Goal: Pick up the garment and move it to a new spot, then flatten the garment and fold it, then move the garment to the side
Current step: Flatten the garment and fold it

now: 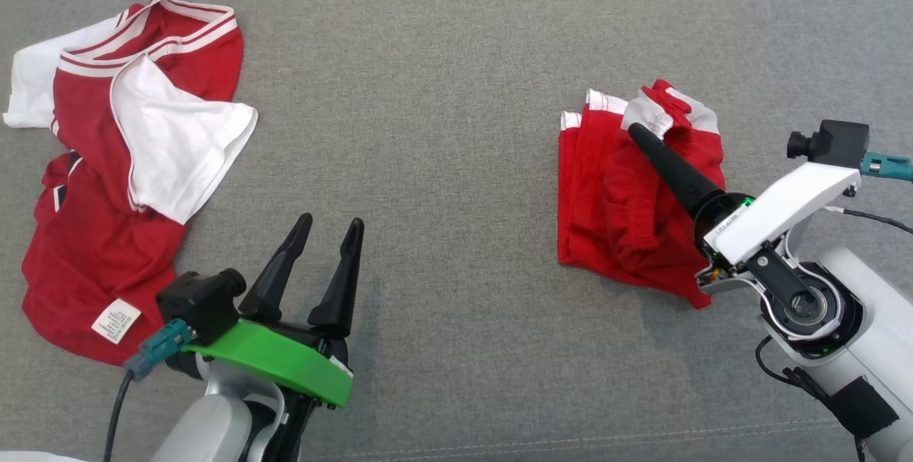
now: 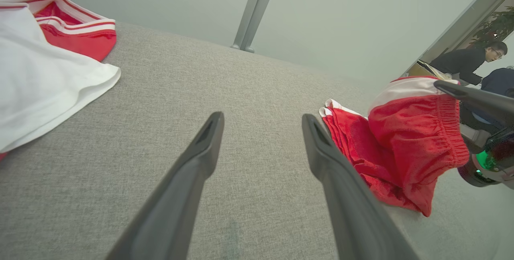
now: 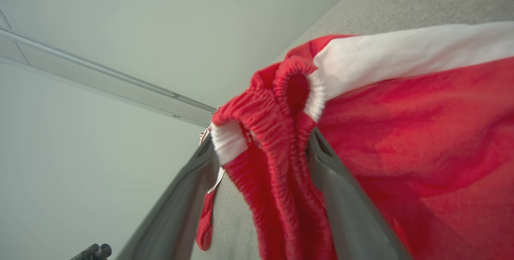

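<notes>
The garment, red shorts point(image 1: 620, 212) with white side stripes and an elastic waistband, lies folded at the right of the grey fabric surface point(image 1: 442, 91). My right gripper point(image 1: 638, 130) reaches over it from the lower right, its tips at the far waistband corner. In the right wrist view the fingers point(image 3: 341, 212) stand apart, and the bunched waistband point(image 3: 281, 131) drapes loosely between them; the gripper point(image 3: 261, 139) is open. The left wrist view shows that corner of the shorts point(image 2: 409, 143) raised on a dark finger point(image 2: 474, 97). My left gripper point(image 1: 332, 221) point(image 2: 263, 116) hovers open and empty near the front.
A crumpled red and white shirt point(image 1: 121, 162) point(image 2: 40, 75) with a care label lies at the far left. Bare grey fabric separates the two garments. A metal post point(image 2: 257, 7) stands beyond the far edge, and two people point(image 2: 470, 61) sit in the background.
</notes>
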